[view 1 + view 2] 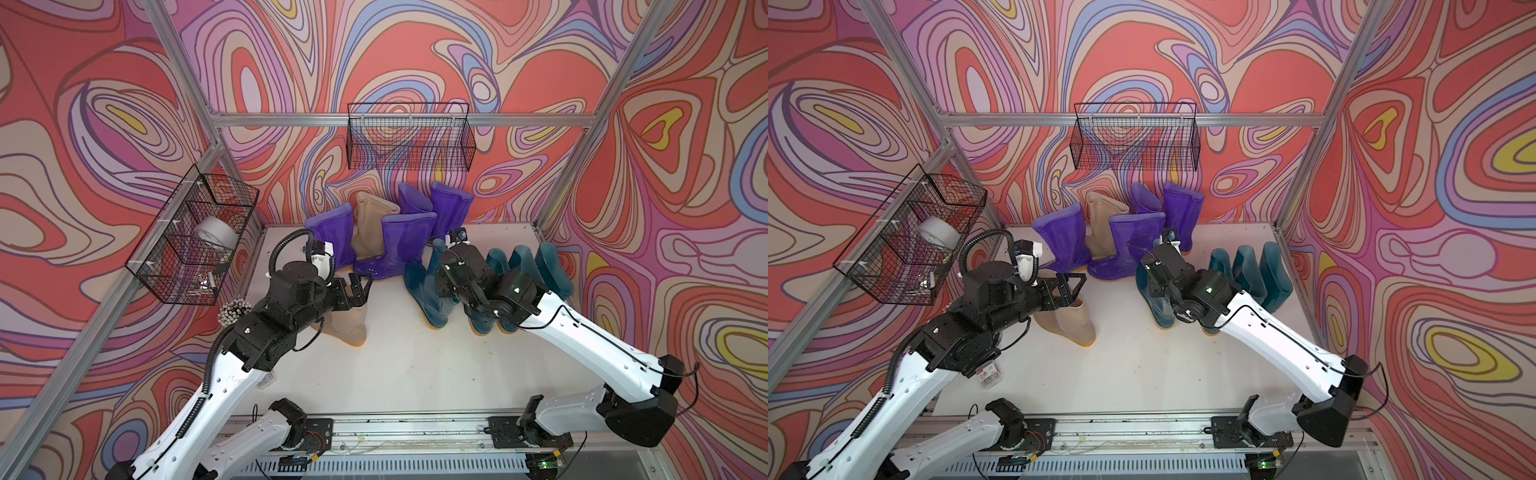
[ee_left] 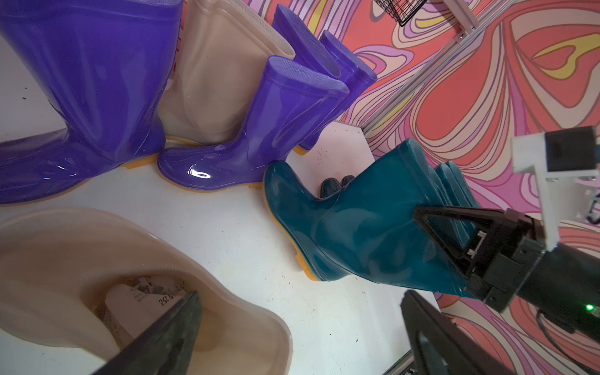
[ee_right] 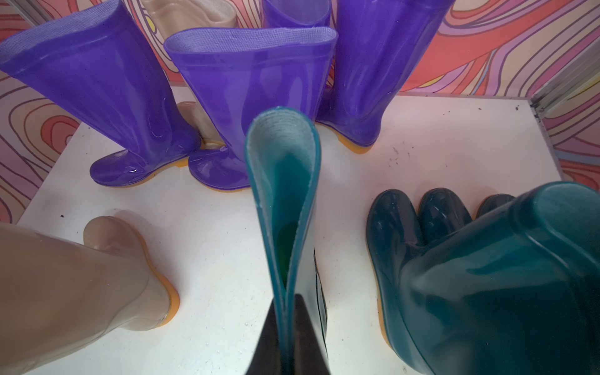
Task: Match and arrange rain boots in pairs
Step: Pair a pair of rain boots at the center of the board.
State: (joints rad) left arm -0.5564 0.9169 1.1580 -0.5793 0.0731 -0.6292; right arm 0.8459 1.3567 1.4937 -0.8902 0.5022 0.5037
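Several purple rain boots (image 1: pixel 405 245) stand bunched at the back of the white table (image 1: pixel 407 365), with one beige boot (image 1: pixel 370 224) upright among them. A second beige boot (image 1: pixel 349 324) stands on the left. My left gripper (image 2: pixel 300 293) is open at its top, one finger (image 2: pixel 181 311) inside the opening and the other outside, apart from the cuff. My right gripper (image 3: pixel 285 302) is shut on the flattened cuff of a dark teal boot (image 3: pixel 282 156), which leans towards the middle (image 1: pixel 422 291). Three more teal boots (image 1: pixel 1246 266) stand in a row at the right.
An empty black wire basket (image 1: pixel 409 137) hangs on the back wall above the boots. Another wire basket (image 1: pixel 195 237) on the left wall holds a roll of tape (image 1: pixel 216 232). Aluminium posts frame the corners. The arms' mounting rail (image 1: pixel 407 428) runs along the front edge.
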